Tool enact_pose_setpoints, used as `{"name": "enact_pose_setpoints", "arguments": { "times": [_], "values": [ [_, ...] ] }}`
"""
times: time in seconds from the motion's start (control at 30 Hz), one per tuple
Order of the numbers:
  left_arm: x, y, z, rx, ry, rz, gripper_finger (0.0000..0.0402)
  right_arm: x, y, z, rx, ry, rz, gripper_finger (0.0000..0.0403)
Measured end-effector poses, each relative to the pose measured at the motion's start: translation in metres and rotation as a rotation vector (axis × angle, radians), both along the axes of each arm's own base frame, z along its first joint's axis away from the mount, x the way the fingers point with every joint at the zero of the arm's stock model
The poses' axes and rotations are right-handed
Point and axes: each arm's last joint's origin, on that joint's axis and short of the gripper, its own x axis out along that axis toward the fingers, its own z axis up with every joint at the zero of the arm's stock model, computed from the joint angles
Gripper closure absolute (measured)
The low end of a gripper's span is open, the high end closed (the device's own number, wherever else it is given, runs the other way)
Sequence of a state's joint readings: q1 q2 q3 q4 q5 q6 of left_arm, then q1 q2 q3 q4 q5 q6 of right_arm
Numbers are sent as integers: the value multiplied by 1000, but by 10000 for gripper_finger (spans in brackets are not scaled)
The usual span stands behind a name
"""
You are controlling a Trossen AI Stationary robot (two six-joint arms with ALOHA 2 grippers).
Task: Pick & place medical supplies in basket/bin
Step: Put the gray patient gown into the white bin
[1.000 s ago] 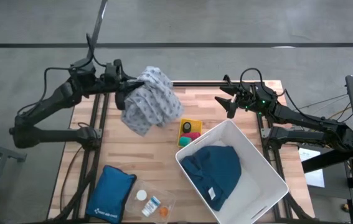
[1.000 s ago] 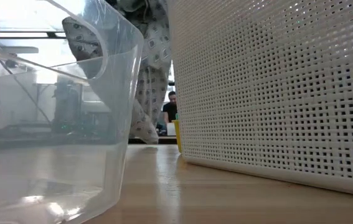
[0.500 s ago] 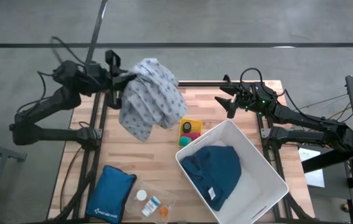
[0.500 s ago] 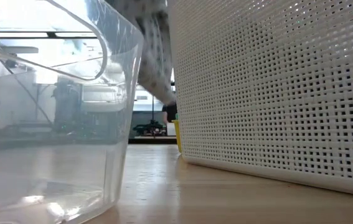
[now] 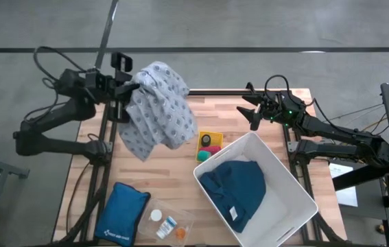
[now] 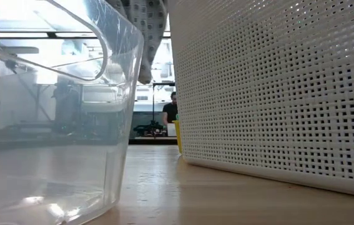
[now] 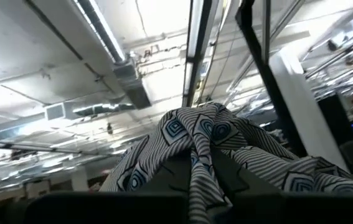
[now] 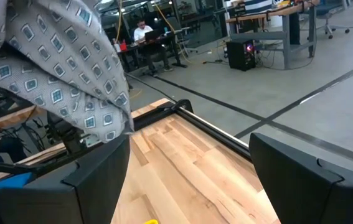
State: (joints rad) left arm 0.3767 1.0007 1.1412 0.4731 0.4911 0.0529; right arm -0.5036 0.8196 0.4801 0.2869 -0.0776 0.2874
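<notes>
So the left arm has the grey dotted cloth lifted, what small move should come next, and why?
Probably carry it toward the white basket. The left gripper holds the grey dotted cloth clear of the table at its far left corner, while the basket, already holding a blue garment, sits near right. The right gripper waits, open, at the far right.

Left gripper [image 5: 131, 88] clamped, raised at table's far-left corner; right gripper [image 8: 188, 177] parted — far-right edge
</notes>
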Motion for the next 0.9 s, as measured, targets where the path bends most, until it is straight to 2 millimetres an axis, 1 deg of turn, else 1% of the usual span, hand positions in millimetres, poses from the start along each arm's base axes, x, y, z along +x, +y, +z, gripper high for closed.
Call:
{"name": "enact_pose_setpoints", "arguments": {
  "times": [0.13, 0.27, 0.4, 0.73, 0.9],
  "values": [
    [17, -5, -2, 13, -44, -54, 376, 0, 0, 0, 0, 0, 0, 78],
    [32, -9, 4, 39, -108, -93, 376, 0, 0, 0, 0, 0, 0, 78],
    [54, -11, 9, 43, -109, -120, 376, 0, 0, 0, 0, 0, 0, 78],
    [114, -19, 31, 71, -139, -178, 376, 0, 0, 0, 0, 0, 0, 78],
    [134, -22, 50, 105, -205, -182, 376, 0, 0, 0, 0, 0, 0, 78]
  ]
}}
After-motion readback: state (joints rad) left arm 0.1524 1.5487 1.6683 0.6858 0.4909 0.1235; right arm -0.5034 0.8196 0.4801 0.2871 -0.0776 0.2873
